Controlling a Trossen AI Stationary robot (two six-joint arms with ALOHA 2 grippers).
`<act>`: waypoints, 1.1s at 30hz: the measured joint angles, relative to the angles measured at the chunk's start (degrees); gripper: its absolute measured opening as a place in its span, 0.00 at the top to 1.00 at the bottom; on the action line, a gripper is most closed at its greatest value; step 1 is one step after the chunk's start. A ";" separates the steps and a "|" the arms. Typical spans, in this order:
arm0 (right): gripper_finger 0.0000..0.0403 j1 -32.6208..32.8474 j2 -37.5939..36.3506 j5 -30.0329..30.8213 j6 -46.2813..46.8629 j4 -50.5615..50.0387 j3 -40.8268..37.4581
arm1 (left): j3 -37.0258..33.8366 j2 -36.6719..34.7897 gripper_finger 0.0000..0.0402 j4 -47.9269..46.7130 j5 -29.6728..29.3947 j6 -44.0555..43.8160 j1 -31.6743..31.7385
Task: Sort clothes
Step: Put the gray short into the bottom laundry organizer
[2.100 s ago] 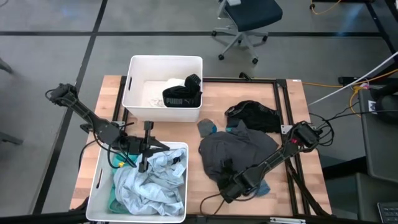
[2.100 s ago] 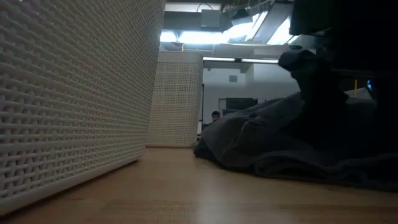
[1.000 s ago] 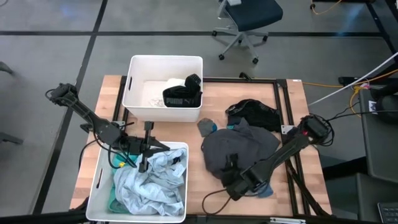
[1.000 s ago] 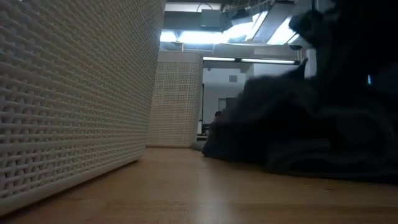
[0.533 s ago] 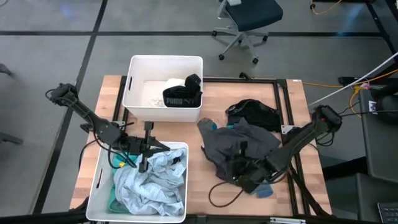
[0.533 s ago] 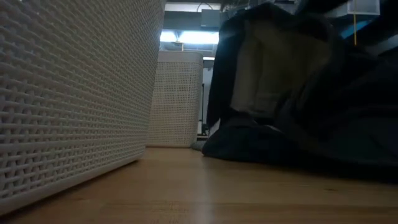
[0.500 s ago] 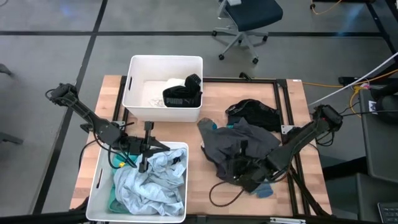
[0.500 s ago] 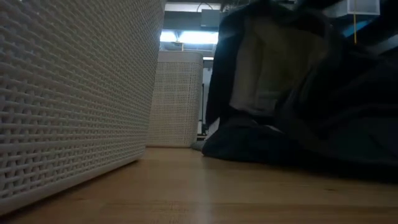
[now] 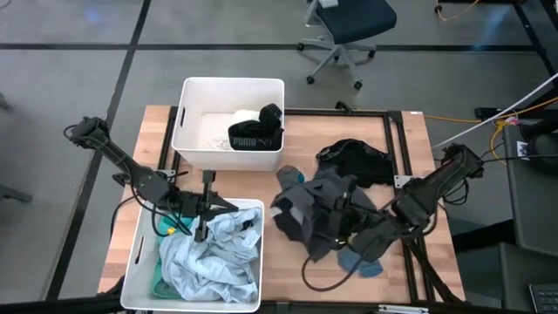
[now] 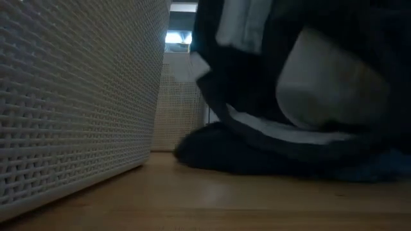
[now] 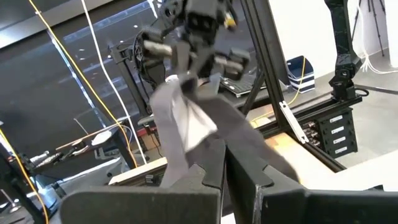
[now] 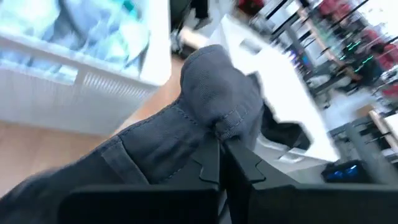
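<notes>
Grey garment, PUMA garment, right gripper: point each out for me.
Grey garment (image 9: 305, 209), high view, on its lifted bunched fabric.
PUMA garment (image 9: 253, 139), high view, on the white lettering, inside the far bin.
Right gripper (image 12: 219, 144), right wrist view, where the shut fingertips pinch the grey fabric.

The right claw (image 9: 342, 228) sits near the worktop's middle, jaws pinched tight on fabric, its arm slanting back to the right edge. The left claw (image 9: 202, 228) waits at the near left, pointing down, fingers (image 11: 214, 180) pressed together.
</notes>
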 joint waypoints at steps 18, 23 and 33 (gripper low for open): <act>0.99 0.00 -0.11 7.59 -28.82 18.31 13.83 | 0.00 0.00 0.99 1.31 -0.02 -0.01 0.00; 0.99 -0.55 -0.03 8.90 -42.74 32.52 14.38 | 0.01 -0.36 0.99 5.50 -0.02 -0.31 0.00; 0.99 -6.17 -0.04 -9.03 -54.29 54.27 14.40 | 3.70 -6.45 0.99 6.70 -0.07 2.34 0.00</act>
